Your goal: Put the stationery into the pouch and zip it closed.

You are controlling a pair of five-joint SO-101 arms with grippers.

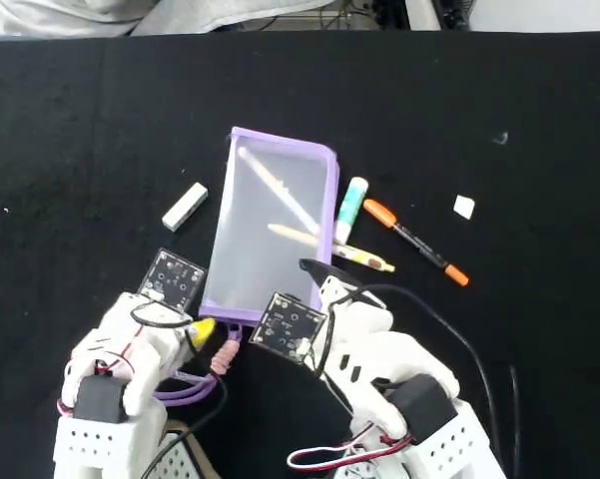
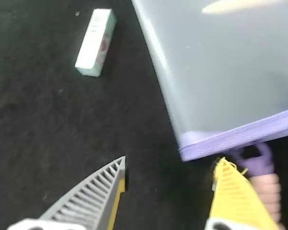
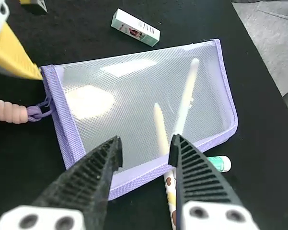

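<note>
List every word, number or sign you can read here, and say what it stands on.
No text can be read in any view.
Small box: a barcode and a red mark, with print too small to read.
Glue stick: a green label, too blurred to read.
Pencil: brown spots, no letters legible.

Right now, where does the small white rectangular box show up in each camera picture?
High view: the small white rectangular box lies left of the translucent purple-edged pouch.
Left wrist view: box, apart from the pouch's long side.
Right wrist view: box, beyond the pouch's far long side.
Shared landmark: the pouch.
</note>
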